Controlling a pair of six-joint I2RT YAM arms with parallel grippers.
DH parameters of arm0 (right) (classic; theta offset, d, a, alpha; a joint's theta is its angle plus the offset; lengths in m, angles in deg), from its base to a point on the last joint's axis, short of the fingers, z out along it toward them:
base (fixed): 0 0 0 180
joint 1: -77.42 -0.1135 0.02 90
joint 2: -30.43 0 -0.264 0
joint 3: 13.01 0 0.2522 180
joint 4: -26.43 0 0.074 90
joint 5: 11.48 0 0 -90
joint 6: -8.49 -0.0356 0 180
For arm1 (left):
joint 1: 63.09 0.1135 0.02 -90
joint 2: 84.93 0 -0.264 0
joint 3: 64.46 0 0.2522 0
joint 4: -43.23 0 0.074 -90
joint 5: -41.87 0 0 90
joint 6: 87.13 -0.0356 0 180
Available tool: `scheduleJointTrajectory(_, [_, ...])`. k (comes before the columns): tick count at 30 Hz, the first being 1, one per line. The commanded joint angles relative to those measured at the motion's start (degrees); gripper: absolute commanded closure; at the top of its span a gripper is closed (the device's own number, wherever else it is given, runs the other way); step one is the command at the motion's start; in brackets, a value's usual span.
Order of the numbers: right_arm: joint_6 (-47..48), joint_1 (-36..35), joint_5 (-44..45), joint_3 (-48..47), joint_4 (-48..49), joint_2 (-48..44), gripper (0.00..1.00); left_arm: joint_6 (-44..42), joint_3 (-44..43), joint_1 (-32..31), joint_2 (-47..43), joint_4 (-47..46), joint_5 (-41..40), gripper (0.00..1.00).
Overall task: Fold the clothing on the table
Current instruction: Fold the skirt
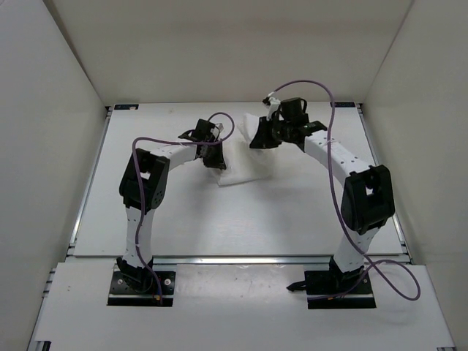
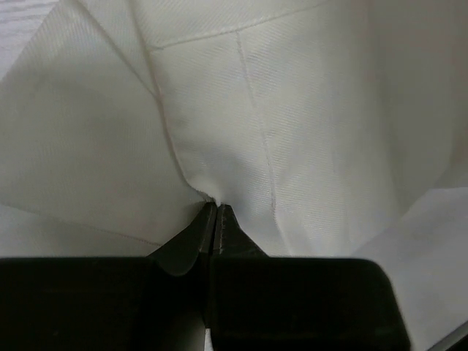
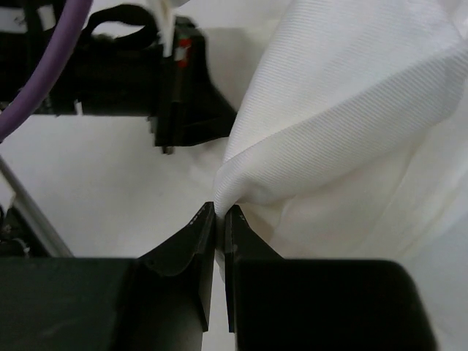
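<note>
Currently we see the clothing [image 1: 245, 168] pinched at two points.
Left pincer [image 2: 216, 210] and right pincer [image 3: 221, 212] are clamped on thin, white, finely ribbed fabric, partly on the surface [image 1: 219, 219] and lifted at the right pincer.

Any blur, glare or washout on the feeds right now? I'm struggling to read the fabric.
Top external: even light, no glare, but the clothing nearly blends into the white table, with only faint shadows outlining it. Left wrist: weave sharp, soft shading in the folds, left gripper almost black. Right wrist: weave crisp beside the right gripper, no glare.
</note>
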Motion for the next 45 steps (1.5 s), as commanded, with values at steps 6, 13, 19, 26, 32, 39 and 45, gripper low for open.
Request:
scheduleJointTrajectory(6, [-6.99, -5.05, -6.27, 4.35, 12.01, 1.32, 1.00, 4.28, 5.95, 1.07, -0.33, -3.92, 7.40, 1.00])
scheduleJointTrajectory(13, [-10.51, -9.01, -8.38, 0.41, 16.51, 6.24, 1.00, 5.07, 8.41, 1.07, -0.59, -4.97, 8.98, 1.00])
scheduleJointTrajectory(19, [-10.77, -10.77, -9.87, -1.11, 16.24, 10.47, 1.00, 6.30, 9.99, 2.04, -1.03, -6.64, 10.74, 1.00])
scheduleJointTrajectory(26, [-12.80, -10.25, -11.46, -0.74, 14.33, 13.80, 0.99, 7.79, 11.05, 3.79, -2.52, -7.44, 11.98, 1.00])
scheduleJointTrajectory(32, [-10.69, -8.67, -10.14, -4.27, 10.44, 8.81, 0.56, 10.34, 15.35, 6.34, -13.50, -13.31, 7.93, 0.80])
scheduleJointTrajectory(39, [-10.17, -3.75, -5.93, -3.40, 12.03, -1.65, 0.40, 10.53, 13.34, 12.14, -24.75, -11.84, 3.81, 0.52])
scheduleJointTrajectory(45, [-7.35, 0.11, -1.79, 4.95, 10.09, -2.28, 0.92, 9.82, 13.15, 10.22, -30.82, -15.16, 2.13, 0.50])
